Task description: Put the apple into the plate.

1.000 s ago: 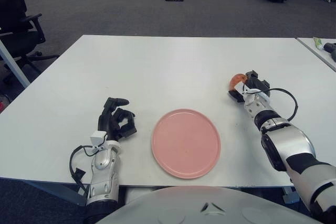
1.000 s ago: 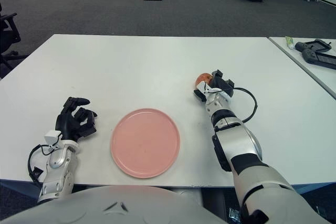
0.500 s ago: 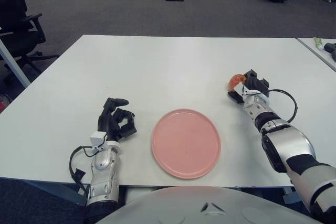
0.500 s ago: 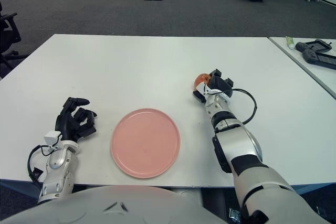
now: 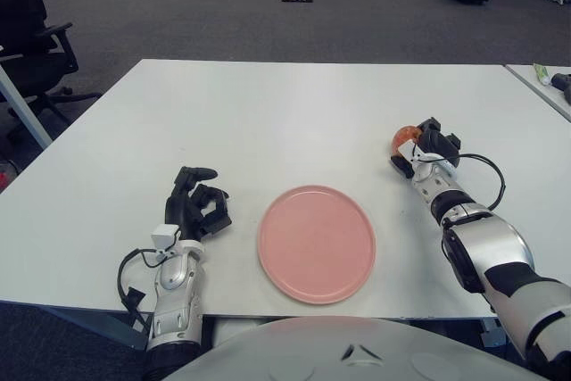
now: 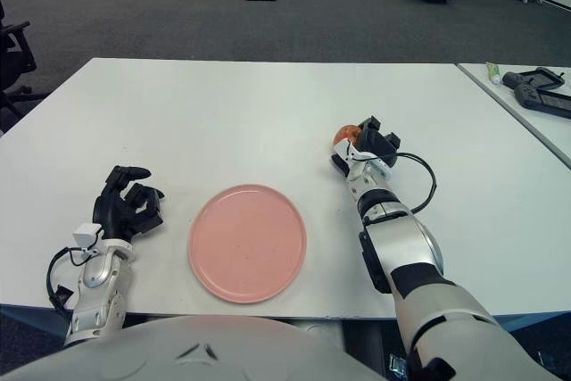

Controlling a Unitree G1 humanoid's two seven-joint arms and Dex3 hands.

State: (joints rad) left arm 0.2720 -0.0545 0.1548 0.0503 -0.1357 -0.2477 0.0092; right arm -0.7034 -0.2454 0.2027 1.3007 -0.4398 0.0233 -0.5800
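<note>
Now, in the left eye view, my right hand (image 5: 417, 151) is at the right part of the table (image 5: 285, 104), with its fingers curled around the apple (image 5: 404, 135); only the orange-red top of the fruit shows above the dark fingers. Compared with one second ago the hand has shifted very little, a bit up and to the right, so the grasp seems settled but the carrying has not really begun. The pink plate (image 5: 316, 243) lies well apart, nearer to me and to the left of the hand, with nothing on it. My left hand (image 5: 198, 202) stays beside the left edge of the plate, fingers curled and holding nothing.

In the right eye view, the apple (image 6: 344, 136) again peeks out at the far-left side of the right hand (image 6: 361, 153), close to the table surface. I judge the lift toward the plate (image 6: 247, 242) is still ahead.
</note>
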